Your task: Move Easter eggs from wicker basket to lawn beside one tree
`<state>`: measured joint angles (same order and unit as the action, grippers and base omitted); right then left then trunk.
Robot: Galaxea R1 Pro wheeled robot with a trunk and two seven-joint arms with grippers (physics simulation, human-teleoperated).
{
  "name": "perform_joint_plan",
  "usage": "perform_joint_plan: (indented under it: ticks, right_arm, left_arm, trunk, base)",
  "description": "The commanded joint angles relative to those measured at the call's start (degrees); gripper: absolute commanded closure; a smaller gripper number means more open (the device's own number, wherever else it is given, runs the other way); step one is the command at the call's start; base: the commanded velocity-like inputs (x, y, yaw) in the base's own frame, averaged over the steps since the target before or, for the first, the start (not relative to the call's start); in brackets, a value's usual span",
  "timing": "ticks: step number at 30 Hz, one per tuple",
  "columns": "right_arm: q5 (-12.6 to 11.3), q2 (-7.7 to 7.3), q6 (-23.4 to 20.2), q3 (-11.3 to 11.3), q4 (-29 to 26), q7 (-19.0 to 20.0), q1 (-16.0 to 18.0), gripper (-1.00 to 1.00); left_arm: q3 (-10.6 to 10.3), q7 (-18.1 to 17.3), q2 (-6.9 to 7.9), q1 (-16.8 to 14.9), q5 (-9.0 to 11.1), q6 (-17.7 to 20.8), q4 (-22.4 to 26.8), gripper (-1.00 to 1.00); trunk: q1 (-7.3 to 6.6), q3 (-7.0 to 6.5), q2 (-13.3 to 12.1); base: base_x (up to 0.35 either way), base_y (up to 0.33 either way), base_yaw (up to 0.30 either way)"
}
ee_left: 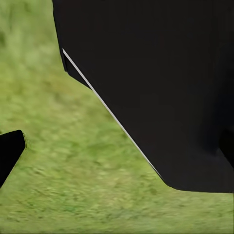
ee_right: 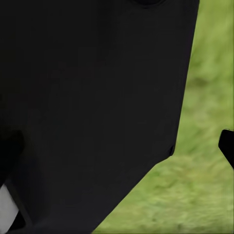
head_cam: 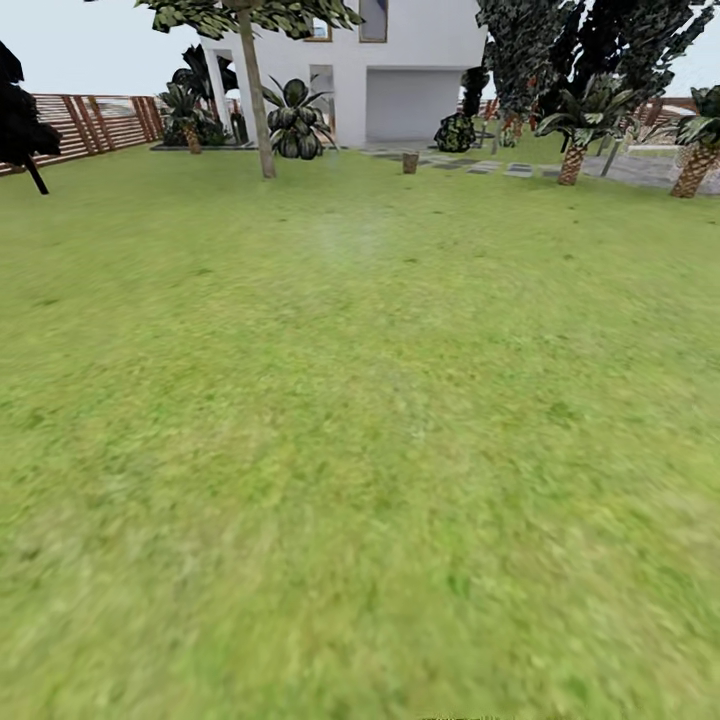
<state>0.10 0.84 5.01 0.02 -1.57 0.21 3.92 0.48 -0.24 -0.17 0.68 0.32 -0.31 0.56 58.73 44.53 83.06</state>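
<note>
Ahead of you the lawn (head_cam: 360, 420) lies open. Far off, a thin tree (head_cam: 256, 100), a wicker basket and palms (head_cam: 572, 150) stand before the house (head_cam: 400, 70).

My body shows as matt black, smooth and unmarked. By my left wrist a broad black panel (ee_left: 161, 87) has flat faces and a rounded lower corner, with one thin pale line running along its slanted edge. A small black finger (ee_left: 9, 152) tip pokes in beside it. By my right wrist another wide black panel (ee_right: 92, 107) carries a small pale grey patch near its edge
</note>
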Motion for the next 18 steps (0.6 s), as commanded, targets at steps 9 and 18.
perform_joint_plan:
  ticks: [9,18]
  right_arm:
    - [0.2,0.23,0.4,0.0,0.1,0.0,0.0,-1.0]
    - [0.5,0.42,0.7,0.2,0.1,0.0,0.0,-1.0]
  left_arm:
    - [0.0,0.0,0.0,0.0,0.0,0.0,0.1,-1.0]
    - [0.0,0.0,0.0,0.0,0.0,0.0,0.1,-1.0]
  trunk:
    - [0.0,-0.27,0.0]
    - [0.0,-0.75,0.0]
  base:
    - [0.0,0.0,-0.259]
    - [0.0,0.0,-0.081]
